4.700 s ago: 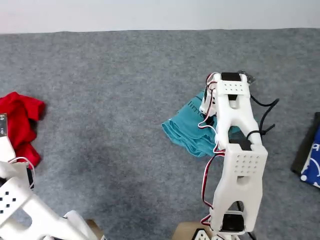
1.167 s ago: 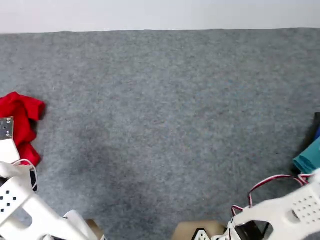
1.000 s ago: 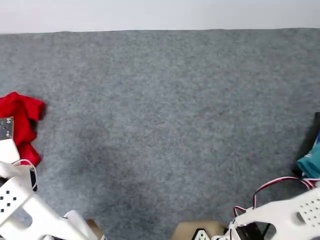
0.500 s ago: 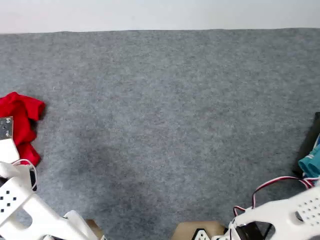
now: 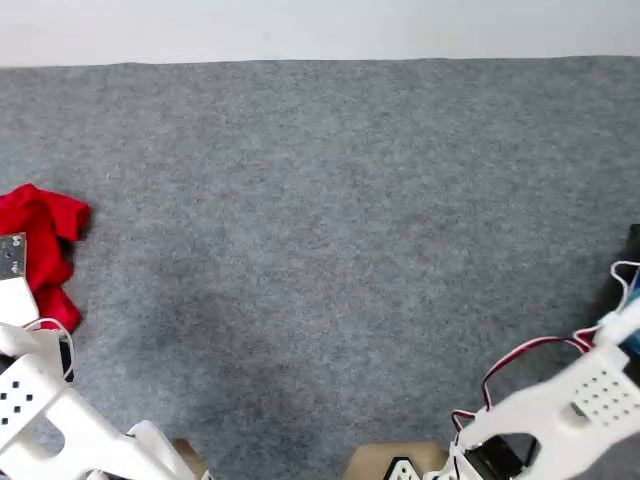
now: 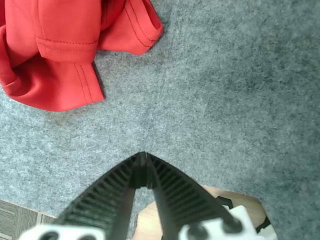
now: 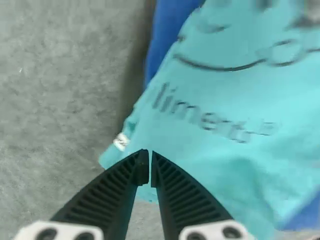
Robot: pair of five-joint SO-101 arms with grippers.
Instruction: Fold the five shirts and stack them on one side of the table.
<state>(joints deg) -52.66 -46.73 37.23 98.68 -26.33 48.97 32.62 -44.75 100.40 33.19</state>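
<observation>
1. Teal-on-blue pile at the right edge of the bench point(image 5: 330, 200): teal shirt point(image 7: 225, 125) flat on top of the blue shirt point(image 7: 167, 30), right fingers point(image 7: 120, 190) pressed together just above its near border, no cloth seen pinched between them.
2. Likely trouble here: a low pull-away catching the top fold, dragging it askew and spoiling the stack. Being so near the bench edge, one nudge could probably push the pile over.
3. Red shirt point(image 6: 65, 50) bunched at the left edge of the bench, well apart from the pile. Left fingers point(image 6: 115, 190) closed and empty over bare grey felt just beside it.
4. Risk on that side: pinching several layers of the bunch at once, so that it lifts as a lump and will not spread flat. Also a closed approach merely shoving the cloth toward the edge; better opened before going down.
5. Look of the teal shirt: soft knit, smooth on top, dark print across the face, a small pale label at one corner. Lies skewed on the blue shirt, with blue showing along one side, so not squarely aligned.
6. Look of the red shirt: limp and rumpled, stitched hems turned up, folds lapping over one another, not yet folded.
7. Number of shirts under the teal one: impossible to tell.
</observation>
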